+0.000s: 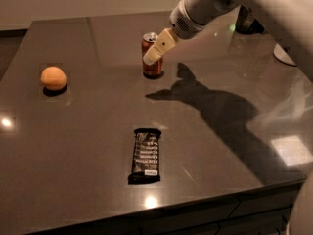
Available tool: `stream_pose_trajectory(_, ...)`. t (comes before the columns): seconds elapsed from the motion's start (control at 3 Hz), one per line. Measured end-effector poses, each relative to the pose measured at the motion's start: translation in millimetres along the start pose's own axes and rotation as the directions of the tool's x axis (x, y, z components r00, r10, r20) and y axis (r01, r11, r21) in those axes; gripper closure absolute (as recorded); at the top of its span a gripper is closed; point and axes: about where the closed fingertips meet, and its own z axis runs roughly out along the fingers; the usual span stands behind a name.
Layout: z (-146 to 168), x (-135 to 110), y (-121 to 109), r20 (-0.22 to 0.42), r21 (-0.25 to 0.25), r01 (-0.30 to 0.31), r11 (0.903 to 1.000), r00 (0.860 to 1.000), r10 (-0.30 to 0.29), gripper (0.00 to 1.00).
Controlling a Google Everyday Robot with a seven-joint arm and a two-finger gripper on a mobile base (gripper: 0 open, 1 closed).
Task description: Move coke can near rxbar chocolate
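The robot's gripper [151, 57], a cream-coloured plastic-looking wedge on the end of a smooth white rounded arm [215, 4], is angled down and sits right in front of the upper part of the small red cylindrical soda can with a silver top [153, 68]. From here I can tell it's open, not clamped on the can.

The can stands upright toward the back middle of the glossy dark grey-brown countertop [88, 131], which throws back ceiling-light glare. The arm's hard-edged shadow [215, 106] spreads to the right of the can.

The flat rectangular black-wrapped bar [146, 155] lies well apart from the can, toward the front, its lower end near the counter's front edge. Bare tabletop runs between the two.

A round, matte orange fruit [53, 77] sits off to the left, well apart from both.

Writing: the bar has rows of white text and a small white label at its near end, too small to read. The can's logo is mostly hidden.
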Motion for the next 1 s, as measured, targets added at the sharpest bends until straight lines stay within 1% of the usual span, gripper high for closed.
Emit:
stream_pose_trajectory(0.67, 26, -17, 6, 0.021, -0.036, -0.005, 0.9994, 1.0, 0.006, 0.0)
stream_pose_trajectory(1.0, 32, -21, 8, 0.027, -0.053, -0.004, 0.9986, 1.0, 0.005, 0.15)
